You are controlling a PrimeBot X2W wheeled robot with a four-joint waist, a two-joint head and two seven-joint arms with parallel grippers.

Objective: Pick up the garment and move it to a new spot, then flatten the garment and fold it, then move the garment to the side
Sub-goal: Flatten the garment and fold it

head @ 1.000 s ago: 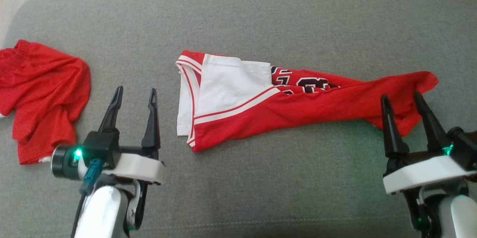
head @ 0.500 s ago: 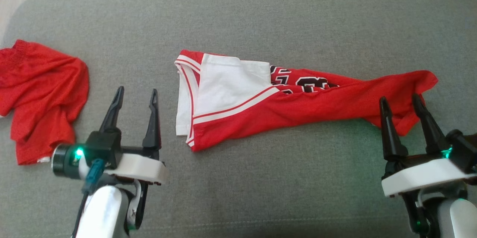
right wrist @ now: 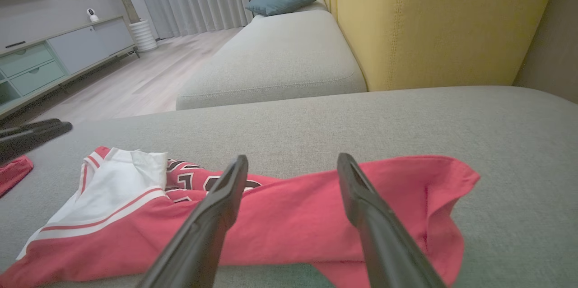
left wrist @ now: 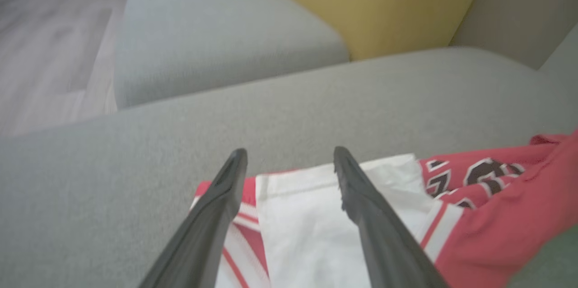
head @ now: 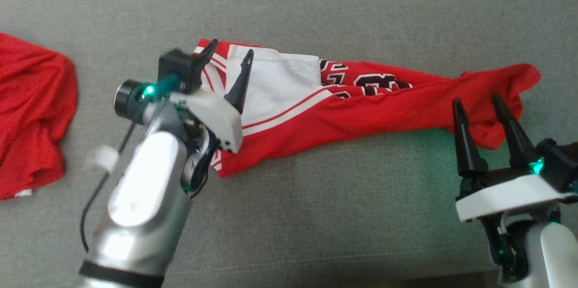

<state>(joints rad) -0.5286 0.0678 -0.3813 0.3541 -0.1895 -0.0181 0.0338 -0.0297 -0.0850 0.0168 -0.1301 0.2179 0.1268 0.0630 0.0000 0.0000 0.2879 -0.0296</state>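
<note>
Across the red garment point(head: 384, 116) runs black lettering point(head: 377, 85), unreadable.

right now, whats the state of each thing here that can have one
jersey, lying rumpled and twisted on the sofa, not flat, not held
left gripper, open, over the jersey's white end, holding nothing
right gripper, open, by the jersey's red end, holding nothing
red cloth, crumpled in a heap off to the left, untouched
</note>
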